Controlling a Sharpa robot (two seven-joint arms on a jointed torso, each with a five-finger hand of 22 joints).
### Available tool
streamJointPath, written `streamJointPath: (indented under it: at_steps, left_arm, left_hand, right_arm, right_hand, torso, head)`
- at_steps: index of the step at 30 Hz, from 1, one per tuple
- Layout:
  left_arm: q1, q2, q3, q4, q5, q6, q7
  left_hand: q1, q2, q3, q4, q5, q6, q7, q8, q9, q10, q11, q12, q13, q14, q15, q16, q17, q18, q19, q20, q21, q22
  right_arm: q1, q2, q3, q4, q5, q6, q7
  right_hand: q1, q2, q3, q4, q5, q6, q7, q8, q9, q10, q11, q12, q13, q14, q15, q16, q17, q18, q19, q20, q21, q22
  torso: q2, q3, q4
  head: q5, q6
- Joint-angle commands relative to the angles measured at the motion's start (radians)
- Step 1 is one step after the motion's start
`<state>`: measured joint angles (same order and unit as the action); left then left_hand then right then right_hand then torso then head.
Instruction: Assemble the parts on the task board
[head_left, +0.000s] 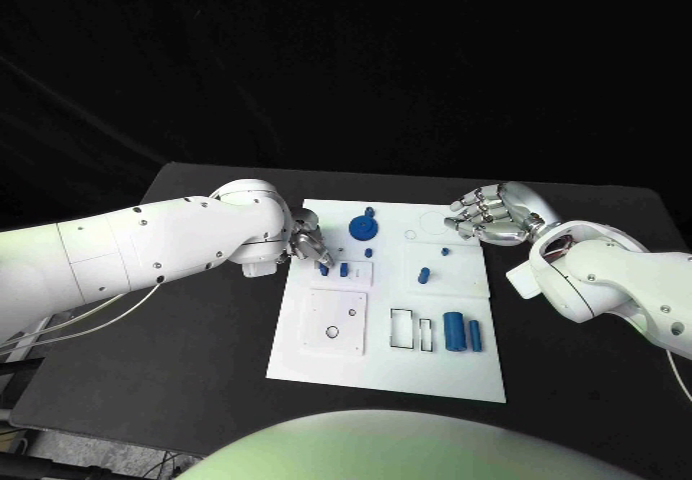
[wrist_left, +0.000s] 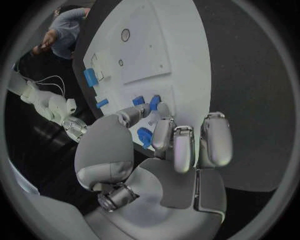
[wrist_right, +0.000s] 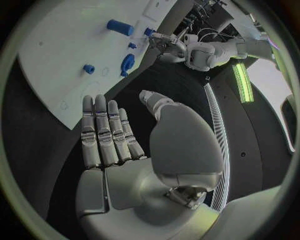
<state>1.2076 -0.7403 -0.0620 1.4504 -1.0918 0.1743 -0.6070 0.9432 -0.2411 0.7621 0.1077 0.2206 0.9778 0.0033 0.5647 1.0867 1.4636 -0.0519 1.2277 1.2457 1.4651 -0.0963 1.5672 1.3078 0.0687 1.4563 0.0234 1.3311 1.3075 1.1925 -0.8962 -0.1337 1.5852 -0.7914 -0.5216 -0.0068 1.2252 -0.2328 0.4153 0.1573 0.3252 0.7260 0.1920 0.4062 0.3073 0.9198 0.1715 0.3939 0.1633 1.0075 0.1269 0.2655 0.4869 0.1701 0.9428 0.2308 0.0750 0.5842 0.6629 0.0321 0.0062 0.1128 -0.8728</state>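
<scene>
- My left hand (head_left: 307, 246) reaches over the left edge of the white task board (head_left: 325, 365), fingers curled down toward the small blue parts near the board's upper left.
- In the left wrist view my left hand's fingertips (wrist_left: 164, 111) sit right by two small blue pieces (wrist_left: 147, 102), with another blue piece (wrist_left: 145, 136) under the curled fingers; I cannot tell whether I am pinching any of them.
- My right hand (head_left: 488, 217) hovers at the board's upper right corner, holding nothing; the right wrist view shows its fingers (wrist_right: 106, 131) straight and side by side, the thumb apart.
- A round blue disc part (head_left: 364, 228) lies near the board's top, a small blue peg (head_left: 424, 275) near its middle.
- Two blue cylinders (head_left: 462, 331) lie side by side toward the board's lower right, beside rectangular cut-outs (head_left: 410, 329).
- The board lies in the middle of the black surface (head_left: 188, 340).
</scene>
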Motion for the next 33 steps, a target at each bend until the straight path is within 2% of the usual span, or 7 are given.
streamJointPath:
  at_steps: [1, 7, 12, 21, 33]
  left_arm:
    - [-0.006, 0.002, -0.005, 0.0, 0.018, 0.033, -0.015]
    - [-0.006, 0.002, -0.005, -0.003, 0.017, 0.05, -0.024]
    - [-0.006, 0.002, -0.005, -0.005, 0.012, 0.066, -0.033]
    - [-0.006, 0.002, -0.006, -0.006, 0.002, 0.09, -0.042]
    - [-0.006, 0.002, -0.006, -0.005, -0.001, 0.118, -0.045]
  left_hand:
    - [-0.012, -0.003, -0.018, 0.006, -0.005, 0.004, 0.003, -0.005, -0.001, 0.011, -0.005, -0.005, -0.001, 0.106, -0.005, 0.004, 0.263, -0.017, 0.002, -0.006, -0.003, 0.194]
    - [-0.01, -0.001, -0.045, 0.017, -0.013, 0.003, 0.004, -0.009, -0.002, 0.01, -0.005, -0.005, -0.001, 0.106, -0.005, 0.004, 0.263, -0.017, 0.002, -0.006, -0.004, 0.194]
    - [-0.004, 0.003, -0.081, 0.035, -0.036, 0.003, 0.005, -0.014, -0.004, 0.008, -0.004, -0.007, -0.003, 0.106, -0.004, 0.004, 0.263, -0.017, 0.002, -0.006, -0.005, 0.194]
    - [0.001, 0.005, -0.099, 0.046, -0.046, 0.003, 0.005, -0.016, -0.004, 0.008, -0.003, -0.008, -0.003, 0.106, -0.004, 0.004, 0.263, -0.017, 0.002, -0.006, -0.006, 0.194]
    - [0.019, 0.009, -0.145, 0.073, -0.075, 0.007, 0.006, -0.021, -0.006, 0.007, -0.003, -0.01, -0.005, 0.106, -0.003, 0.004, 0.263, -0.017, 0.002, -0.005, -0.009, 0.194]
  right_arm:
    - [-0.001, 0.0, 0.0, 0.001, -0.002, 0.002, 0.009]
    - [-0.001, 0.0, 0.0, 0.001, -0.002, 0.002, 0.009]
    - [-0.001, 0.0, 0.0, 0.001, -0.002, 0.002, 0.01]
    - [-0.001, 0.0, 0.0, 0.0, -0.001, 0.001, 0.01]
    - [-0.002, 0.001, 0.0, -0.002, 0.0, 0.001, 0.011]
  right_hand:
    - [-0.01, 0.002, -0.007, -0.001, 0.003, -0.007, 0.039, 0.007, -0.002, -0.006, 0.002, -0.004, -0.001, -0.006, 0.001, -0.006, -0.002, 0.008, -0.002, 0.004, -0.005, -0.002]
    - [-0.011, 0.002, -0.008, -0.001, 0.003, -0.007, 0.04, 0.007, -0.002, -0.007, 0.002, -0.003, -0.002, -0.007, 0.002, -0.007, -0.002, 0.008, -0.003, 0.005, -0.006, -0.004]
    - [-0.011, 0.002, -0.01, -0.001, 0.003, -0.008, 0.04, 0.007, -0.003, -0.007, 0.002, -0.003, -0.003, -0.008, 0.002, -0.009, -0.003, 0.008, -0.006, 0.006, -0.007, -0.006]
    - [-0.011, 0.003, -0.014, -0.001, 0.003, -0.009, 0.041, 0.009, -0.004, -0.007, 0.003, -0.002, -0.005, -0.01, 0.004, -0.013, -0.004, 0.007, -0.011, 0.007, -0.01, -0.01]
    - [-0.011, 0.004, -0.015, -0.002, 0.003, -0.009, 0.041, 0.009, -0.005, -0.008, 0.004, -0.001, -0.006, -0.012, 0.005, -0.015, -0.005, 0.007, -0.014, 0.008, -0.011, -0.012]
  torso:
    - [0.0, 0.0, 0.0]
    - [0.0, 0.0001, -0.0004]
    - [0.0, 0.0004, -0.0001]
    - [0.0, -0.0002, 0.0003]
    - [0.001, -0.0002, 0.0005]
  head:
    - [0.0, 0.0]
    - [0.0, 0.0]
    - [0.0, 0.0]
    - [-0.001, 0.0]
    - [-0.001, 0.0]
